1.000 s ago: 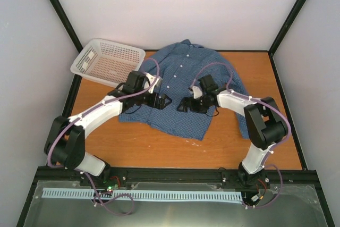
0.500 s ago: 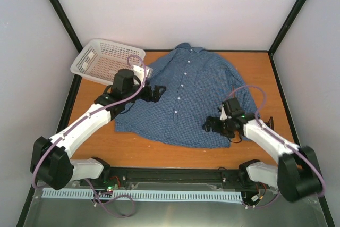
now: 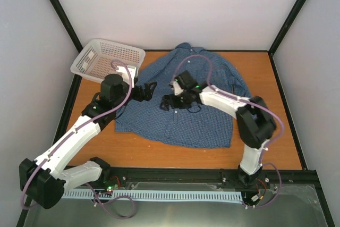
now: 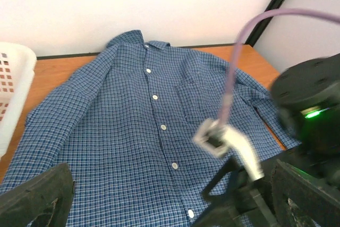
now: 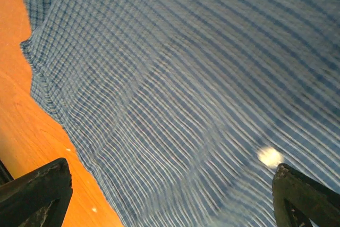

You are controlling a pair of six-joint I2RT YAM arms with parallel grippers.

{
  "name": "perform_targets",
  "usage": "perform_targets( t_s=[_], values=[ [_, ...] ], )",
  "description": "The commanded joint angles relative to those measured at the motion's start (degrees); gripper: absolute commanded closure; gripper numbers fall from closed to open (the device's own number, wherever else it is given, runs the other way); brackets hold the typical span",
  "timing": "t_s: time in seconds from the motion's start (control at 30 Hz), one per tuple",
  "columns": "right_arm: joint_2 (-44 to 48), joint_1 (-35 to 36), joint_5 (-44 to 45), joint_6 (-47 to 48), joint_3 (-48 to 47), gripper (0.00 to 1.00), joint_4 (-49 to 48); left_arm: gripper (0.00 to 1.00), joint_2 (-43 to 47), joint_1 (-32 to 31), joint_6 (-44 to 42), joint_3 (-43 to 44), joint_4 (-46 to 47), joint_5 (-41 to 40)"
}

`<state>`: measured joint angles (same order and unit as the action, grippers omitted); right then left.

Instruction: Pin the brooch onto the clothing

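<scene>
The blue checked shirt (image 3: 196, 99) lies spread flat on the table, collar at the far side, its white buttons running down the front. My left gripper (image 3: 147, 90) hovers open and empty over the shirt's left sleeve side. My right gripper (image 3: 169, 101) hovers open and empty over the button row at the shirt's middle. In the left wrist view the shirt (image 4: 122, 131) fills the frame between my wide-apart fingers (image 4: 40, 198), with the right arm at the right. The right wrist view shows blurred shirt cloth (image 5: 175, 78) and one white button (image 5: 270, 156). The brooch is not in view.
A white plastic basket (image 3: 109, 59) stands at the far left, clear of the shirt's left shoulder area; its rim shows in the left wrist view (image 4: 13, 94). The orange table (image 3: 159, 144) shows bare in front of the shirt. Black frame posts stand at the back corners.
The right arm has swung from the shirt's near right corner to its middle. The left gripper has drawn back slightly to the left. The shirt lies flatter than one second ago.
</scene>
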<state>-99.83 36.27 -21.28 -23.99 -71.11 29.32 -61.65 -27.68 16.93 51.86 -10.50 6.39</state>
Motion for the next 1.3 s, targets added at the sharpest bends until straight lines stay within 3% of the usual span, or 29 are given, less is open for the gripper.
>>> perform_targets(
  t_s=[0.0, 0.17, 0.27, 0.4, 0.53, 0.63, 0.7, 0.87, 1.03, 1.17, 1.27],
  values=[
    [-9.27, 4.97, -2.07, 1.69, -8.91, 0.00, -0.87, 0.00, 3.64, 0.26, 2.07, -0.48, -0.74, -3.52],
    [-14.36, 5.92, -1.30, 2.48, -6.19, 0.00, -1.44, 0.00, 4.80, 0.26, 1.68, -1.28, -0.83, -4.62],
    [-11.54, 5.55, 2.22, 2.18, 2.57, 0.00, -3.25, 0.00, 4.81, 0.32, 1.35, -1.32, -0.89, -4.61],
    [-1.25, 2.98, 5.76, -2.08, 19.88, 0.00, -3.86, 0.00, 4.46, 0.35, 0.57, -2.04, 0.07, -5.41],
    [19.50, -0.21, 9.00, -8.02, 34.21, 0.00, -0.30, 0.00, 3.74, 0.41, 0.33, -2.53, 0.64, -4.58],
    [34.01, -2.40, 12.89, -8.97, 36.26, 0.00, 6.14, 0.00, 2.88, 0.59, 0.59, -2.92, 0.64, -4.84],
    [37.40, -2.73, 12.20, -7.03, 33.36, 0.00, 6.80, 0.00, 2.11, 0.78, 1.39, -3.41, 0.24, -4.39],
    [25.29, -2.75, 7.41, -2.55, 21.41, 0.00, 2.54, 0.00, -1.82, 0.97, 4.29, -5.46, -3.60, -1.66],
    [14.83, -2.71, -1.37, -3.04, 15.98, 0.00, -6.71, 0.11, -10.52, 1.04, 7.09, -5.26, -16.53, 4.14],
    [7.62, -1.22, -7.40, -3.22, 14.12, 0.00, -10.66, 0.17, -12.28, 1.11, 11.70, -9.36, -13.29, 8.53],
    [5.45, -0.09, -7.26, -2.85, 15.47, 0.01, -12.55, 0.31, -15.72, 2.41, 13.19, -6.72, -11.11, 7.30]
  ],
)
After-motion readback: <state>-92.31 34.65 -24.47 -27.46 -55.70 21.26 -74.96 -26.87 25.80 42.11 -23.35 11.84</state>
